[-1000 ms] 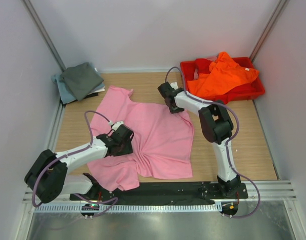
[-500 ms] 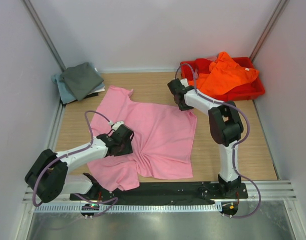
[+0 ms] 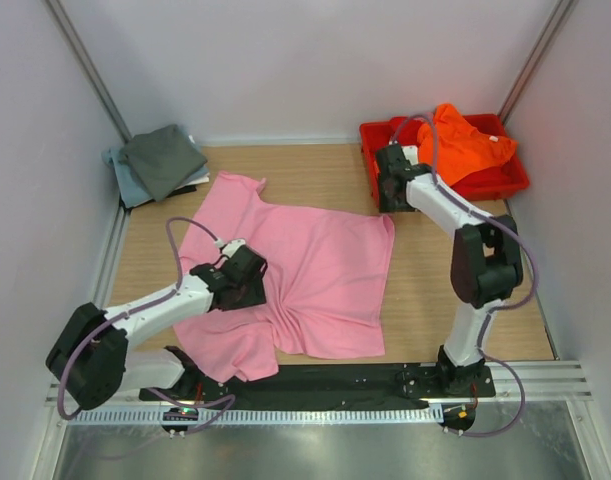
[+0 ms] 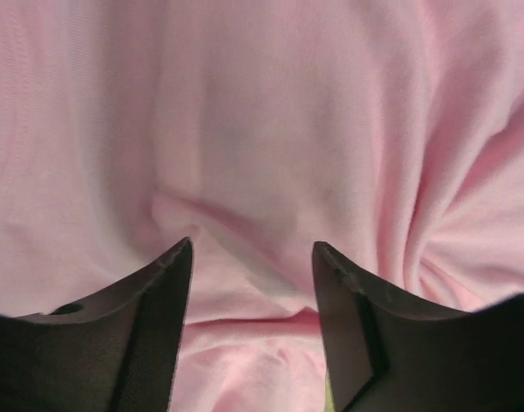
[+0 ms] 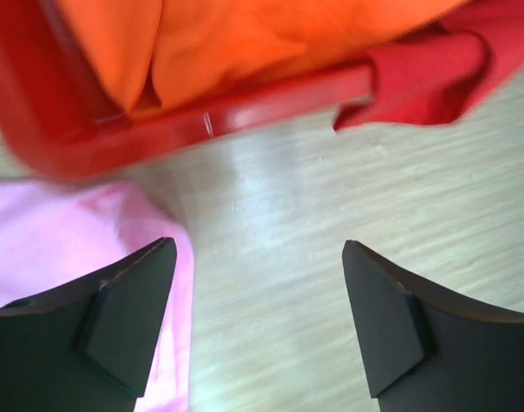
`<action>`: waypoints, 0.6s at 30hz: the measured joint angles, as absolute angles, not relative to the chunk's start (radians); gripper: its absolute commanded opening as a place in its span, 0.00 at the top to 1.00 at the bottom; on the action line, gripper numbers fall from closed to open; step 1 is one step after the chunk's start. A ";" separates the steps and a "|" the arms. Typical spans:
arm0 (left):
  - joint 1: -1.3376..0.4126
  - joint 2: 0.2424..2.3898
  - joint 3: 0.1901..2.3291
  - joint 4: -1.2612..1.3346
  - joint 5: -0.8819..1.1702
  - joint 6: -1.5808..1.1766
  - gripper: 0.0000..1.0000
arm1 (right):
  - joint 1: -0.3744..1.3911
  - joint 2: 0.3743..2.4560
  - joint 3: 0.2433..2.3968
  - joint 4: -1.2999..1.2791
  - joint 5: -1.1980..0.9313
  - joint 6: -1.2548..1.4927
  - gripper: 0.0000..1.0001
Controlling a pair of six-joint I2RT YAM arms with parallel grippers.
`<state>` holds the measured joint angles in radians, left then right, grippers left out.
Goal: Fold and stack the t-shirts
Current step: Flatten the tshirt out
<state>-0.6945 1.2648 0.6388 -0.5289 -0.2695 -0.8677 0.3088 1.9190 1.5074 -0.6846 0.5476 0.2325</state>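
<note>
Left hand (image 4: 253,249) low, jaws parted, right hand (image 5: 260,249) stretched forward, jaws wide

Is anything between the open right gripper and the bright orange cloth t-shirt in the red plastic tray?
Yes, the red plastic tray's wall. The right gripper, jaws open, hangs outside it over the wooden table, beside the light pink cloth t-shirt's corner; the bright orange cloth t-shirt lies inside, heaped above the rim.

A lab robot cell: white walls (image 3: 305,60), aluminium posts (image 3: 88,65), wooden tabletop (image 3: 315,175).

Pale lilac walls (image 3: 305,60) enclose a light wooden tabletop (image 3: 315,172)
</note>
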 measured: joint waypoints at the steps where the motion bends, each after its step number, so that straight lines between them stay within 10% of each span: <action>1: -0.695 1.249 0.653 -0.554 -0.275 -0.867 0.32 | 0.312 1.876 1.485 -0.691 0.536 0.239 0.13; 9: -0.665 1.056 0.829 -0.720 -0.352 -0.850 0.13 | 0.386 1.389 1.196 -0.591 0.221 0.397 0.12; 18: -0.378 1.108 0.840 -0.757 -0.278 -0.763 0.15 | 0.516 1.639 1.134 -0.459 -0.032 0.506 0.12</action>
<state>-0.3779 1.1076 0.8402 -0.7567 -0.2779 -0.7628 0.5163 1.6390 1.1339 -0.4595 -0.0322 0.5056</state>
